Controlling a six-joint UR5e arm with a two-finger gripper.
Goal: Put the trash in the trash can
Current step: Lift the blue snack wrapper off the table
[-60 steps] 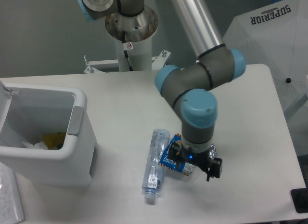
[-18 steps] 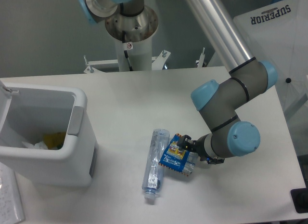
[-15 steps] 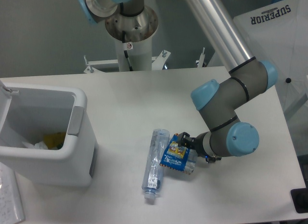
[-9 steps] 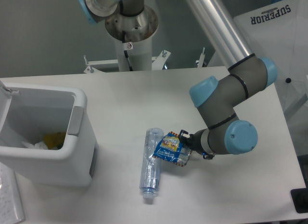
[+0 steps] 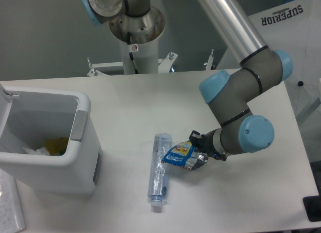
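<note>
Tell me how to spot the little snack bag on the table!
Find the big white trash can on the left side of the table, then look right past the clear plastic bottle lying flat. The snack packet is right beside it, at the tip of the robot's gripper. It is the only bright blue thing there, with a yellow-orange patch.

A white table [image 5: 130,107] stands before a grey wall [image 5: 45,32].

one bottle [image 5: 159,168], one packet [image 5: 178,154], one bin [image 5: 75,160]
</note>
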